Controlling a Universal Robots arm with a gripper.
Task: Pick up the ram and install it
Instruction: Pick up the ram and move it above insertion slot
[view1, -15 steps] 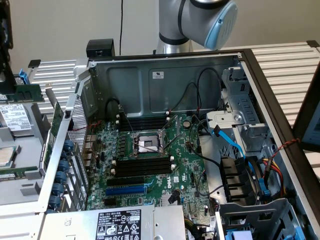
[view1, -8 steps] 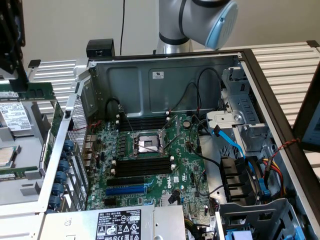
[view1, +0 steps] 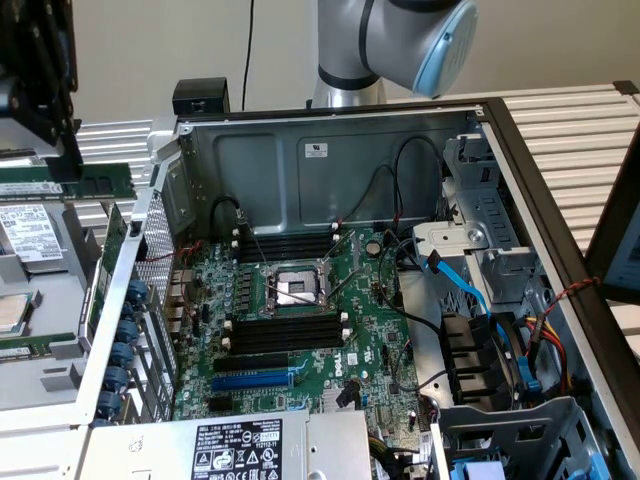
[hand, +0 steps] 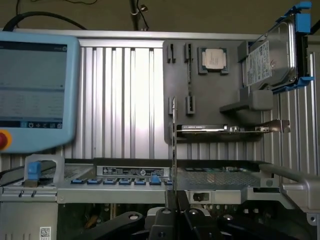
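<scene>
The gripper (hand: 174, 202) is pinched narrow on the ram (view1: 100, 181). In the wrist view its two dark fingers (hand: 162, 220) meet on the thin edge of the stick, which runs straight out from between them, seen edge-on.

In the exterior view the gripper's dark body sits at about ten o'clock from the processor socket (view1: 297, 290), outside the open computer case (view1: 300, 160) and beyond its side wall. The ram hangs at six o'clock from the gripper, touching it. It lies level, green side showing, with its free end reaching toward three o'clock and stopping near the case's upper corner.

The long black memory slots (view1: 285, 330) on the motherboard (view1: 370, 340) lie at roughly four o'clock from the ram and well apart from it. A second bank (view1: 285, 245) sits at twelve o'clock from the socket, and none of these slots has a stick in it.

A hard drive (view1: 30, 235) lies at six o'clock from the held ram, on the grey parts tray (hand: 225, 95) (the wrist view also shows a loose processor chip (hand: 214, 60) resting in that tray). A blue-cased teach pendant (hand: 35, 85) lies on the ribbed table (hand: 120, 95) beside the tray.
</scene>
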